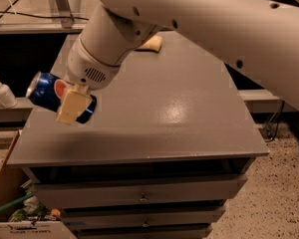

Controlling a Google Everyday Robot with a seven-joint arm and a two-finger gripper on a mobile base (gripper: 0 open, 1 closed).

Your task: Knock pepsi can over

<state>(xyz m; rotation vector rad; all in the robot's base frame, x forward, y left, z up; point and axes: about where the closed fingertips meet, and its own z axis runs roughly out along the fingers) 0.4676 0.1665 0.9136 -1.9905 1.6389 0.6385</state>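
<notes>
The pepsi can point(46, 92) is dark blue with a red-white-blue round logo and a silver top. It is held tilted on its side above the left part of the grey cabinet top point(179, 108), with its top pointing left. My gripper point(72, 107) holds the can between its fingers, and its cream tip covers part of the can. The large white arm comes in from the upper right.
A yellowish flat object point(152, 44) lies at the far side of the cabinet top, partly behind the arm. A white pump bottle point(2, 91) stands on a low shelf at left. A cardboard box point(5, 193) stands on the floor at lower left. The cabinet's drawers point(139, 195) face me.
</notes>
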